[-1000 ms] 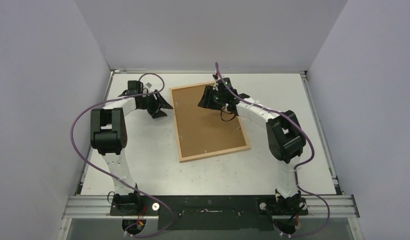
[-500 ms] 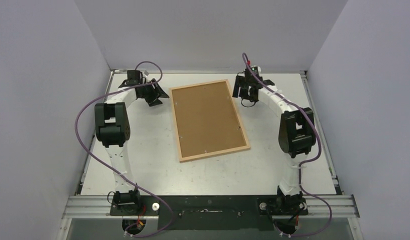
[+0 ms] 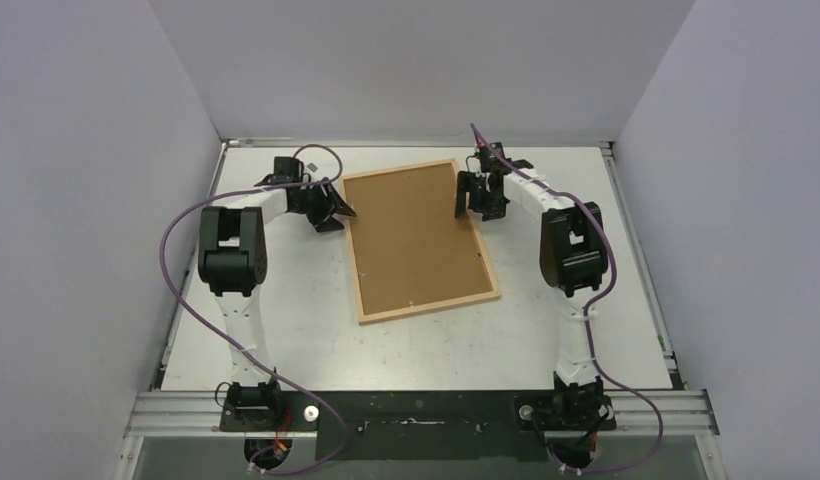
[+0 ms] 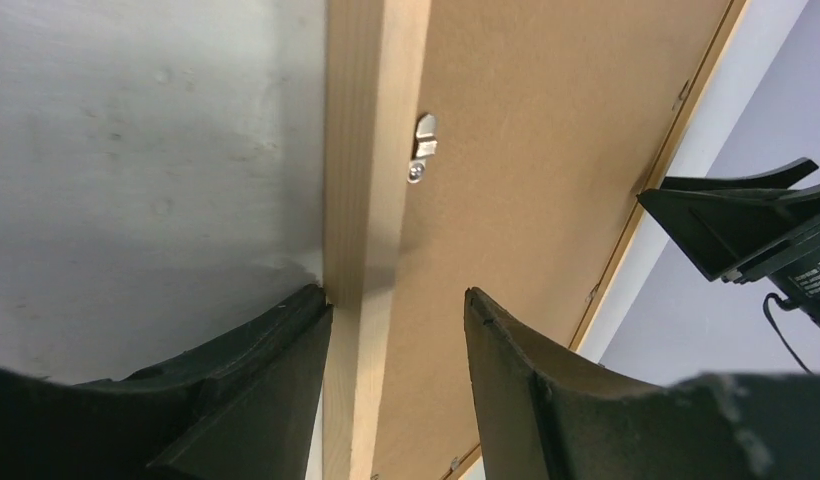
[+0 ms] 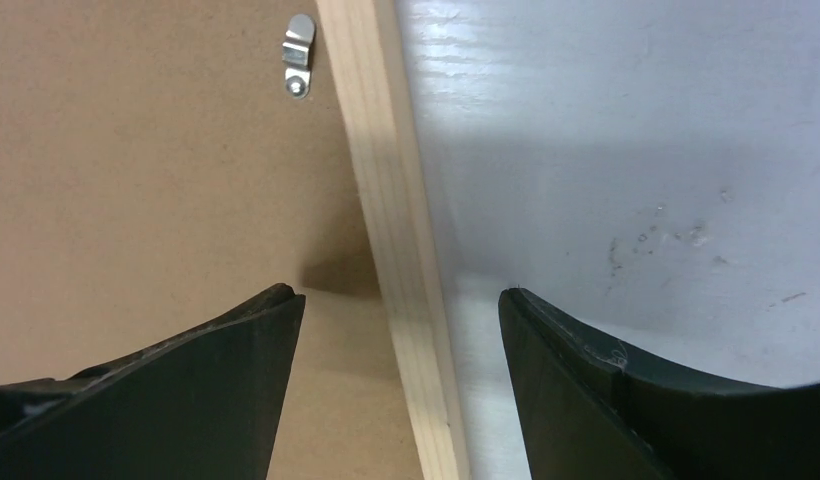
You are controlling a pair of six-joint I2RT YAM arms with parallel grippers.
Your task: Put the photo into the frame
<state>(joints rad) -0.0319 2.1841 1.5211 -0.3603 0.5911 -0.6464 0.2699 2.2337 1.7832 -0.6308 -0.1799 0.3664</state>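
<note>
Both arms have closed in on the frame [image 3: 430,306], which lies back-up in the middle of the table [image 3: 286,320], its brown backing board [image 3: 411,235] showing. The left gripper [image 3: 338,218] straddles the left rail near the far corner, jaws apart, one finger against its outer edge; the right gripper [image 3: 476,207] straddles the right rail, jaws likewise spread, gripping nothing.

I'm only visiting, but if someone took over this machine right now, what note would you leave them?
Left gripper: open, astride the frame's left rail, far end.
Right gripper: open, astride the right rail.
Frame lies back up on the table, brown backing board in it.
Photo: not visible in any view.
Done: cannot tell. To do: check whether the photo is inside.
</note>
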